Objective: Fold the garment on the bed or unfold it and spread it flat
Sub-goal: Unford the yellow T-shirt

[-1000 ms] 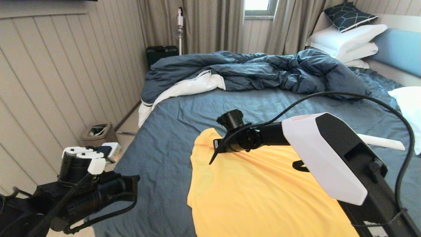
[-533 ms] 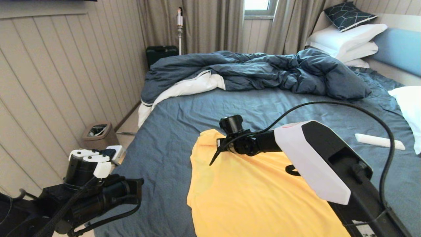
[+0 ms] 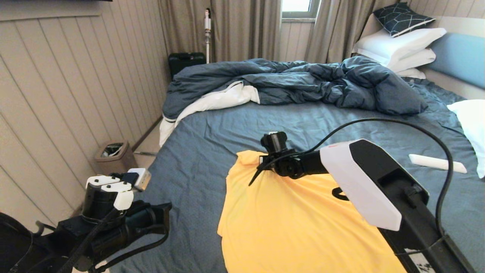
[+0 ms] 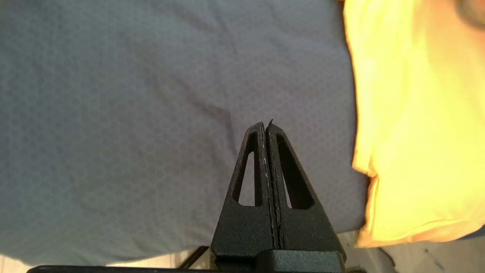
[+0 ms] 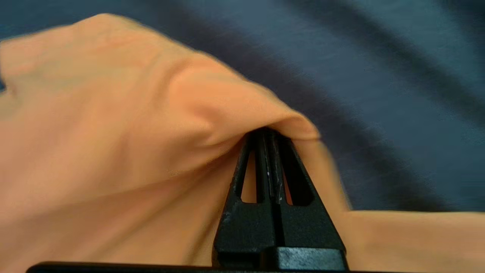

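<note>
- Two arms in play; only the right one carries cloth. Going left to right in the head view.
- Far left: bin (image 3: 113, 151) on the floor by the panelled wall, off the bed (image 3: 197, 167). No interference.
- Left gripper (image 4: 266, 127) hangs over bare sheet just beside the garment's left edge, jaws pressed together and holding nothing. You would need to part them before any pinch on that edge.
- Centre: the garment (image 3: 288, 223), yellow T-shirt, lies on the near part of the bed, mostly spread, with creases running toward its far end.
- Right gripper (image 5: 268, 133) is clamped on a fold of the garment at its far edge; cloth drapes over the fingertips. Judgement: you are drawing this edge out. Keep the pull low and even, since thin fabric probably bunches or slips if jerked.
- Rear: rumpled duvet (image 3: 295, 83) takes the far side of the bed. It limits how far you can lay cloth out that way.
- Right: white stick-like object (image 3: 435, 163) lies on the sheet, well apart from the garment; white pillow (image 3: 471, 125) beyond it.
</note>
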Motion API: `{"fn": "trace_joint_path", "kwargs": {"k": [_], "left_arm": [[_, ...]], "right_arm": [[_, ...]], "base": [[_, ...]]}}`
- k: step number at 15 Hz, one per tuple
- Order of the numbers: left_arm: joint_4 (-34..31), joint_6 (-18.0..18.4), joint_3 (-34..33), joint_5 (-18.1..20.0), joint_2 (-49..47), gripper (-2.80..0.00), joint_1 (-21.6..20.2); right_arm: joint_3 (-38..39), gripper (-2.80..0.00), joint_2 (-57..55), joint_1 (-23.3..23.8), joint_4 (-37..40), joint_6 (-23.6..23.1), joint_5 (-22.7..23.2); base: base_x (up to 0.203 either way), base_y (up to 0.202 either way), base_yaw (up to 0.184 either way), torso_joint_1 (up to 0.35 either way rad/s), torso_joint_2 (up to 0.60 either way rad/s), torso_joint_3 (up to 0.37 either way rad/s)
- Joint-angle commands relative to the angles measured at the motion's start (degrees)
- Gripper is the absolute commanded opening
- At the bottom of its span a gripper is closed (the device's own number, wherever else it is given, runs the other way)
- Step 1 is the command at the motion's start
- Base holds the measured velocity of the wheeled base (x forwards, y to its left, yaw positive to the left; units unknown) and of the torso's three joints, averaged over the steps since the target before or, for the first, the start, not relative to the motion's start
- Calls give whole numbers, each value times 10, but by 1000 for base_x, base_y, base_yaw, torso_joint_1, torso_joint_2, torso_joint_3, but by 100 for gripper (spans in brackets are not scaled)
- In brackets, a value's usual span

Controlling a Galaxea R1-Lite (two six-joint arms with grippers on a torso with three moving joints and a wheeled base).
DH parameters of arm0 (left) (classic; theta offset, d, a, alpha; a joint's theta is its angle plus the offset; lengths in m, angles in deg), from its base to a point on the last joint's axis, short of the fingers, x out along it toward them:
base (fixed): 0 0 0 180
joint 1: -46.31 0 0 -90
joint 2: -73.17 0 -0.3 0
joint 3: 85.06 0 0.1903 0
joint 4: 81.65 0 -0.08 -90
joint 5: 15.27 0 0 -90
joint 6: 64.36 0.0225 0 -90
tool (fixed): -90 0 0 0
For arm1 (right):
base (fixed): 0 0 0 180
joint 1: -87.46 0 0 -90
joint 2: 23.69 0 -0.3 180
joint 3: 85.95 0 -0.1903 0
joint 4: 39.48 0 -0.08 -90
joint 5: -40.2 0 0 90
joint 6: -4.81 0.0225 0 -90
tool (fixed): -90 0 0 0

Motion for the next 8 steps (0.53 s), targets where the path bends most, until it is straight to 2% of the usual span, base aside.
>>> {"fn": "trace_joint_path", "kwargs": {"k": [1,8], "left_arm": [[4,-1,-3,0,-10,-280,8],[7,-3,-3,0,-11,-280,12]], "right_arm": [[0,-280,9,8,0,0,-2],[0,-280,47,-5,3,1,-2]], "base": [[0,0,0,0,0,0],[0,0,0,0,0,0]]}}
